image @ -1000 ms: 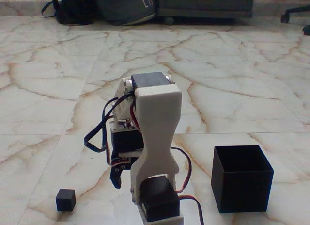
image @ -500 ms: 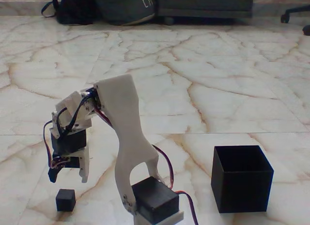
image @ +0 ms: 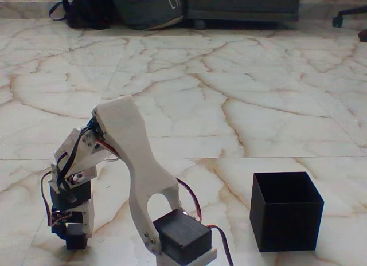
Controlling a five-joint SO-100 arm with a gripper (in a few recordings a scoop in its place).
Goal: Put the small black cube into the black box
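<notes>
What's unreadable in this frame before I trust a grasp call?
- Small black cube: mostly covered by the pincer in the fixed view; contact unclear.
- Pincer jaws: left one dark against the cube, open or shut unreadable.
- Black box: interior too dark to see.
- Arm base: cut by bottom edge.

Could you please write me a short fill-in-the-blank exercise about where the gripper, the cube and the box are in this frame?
1. The gripper is lowered around the small black ____.
2. The black box stands on the ____ side of the fixed view.
3. The black box has no ____ on top.

Missing words: cube; right; lid
</notes>
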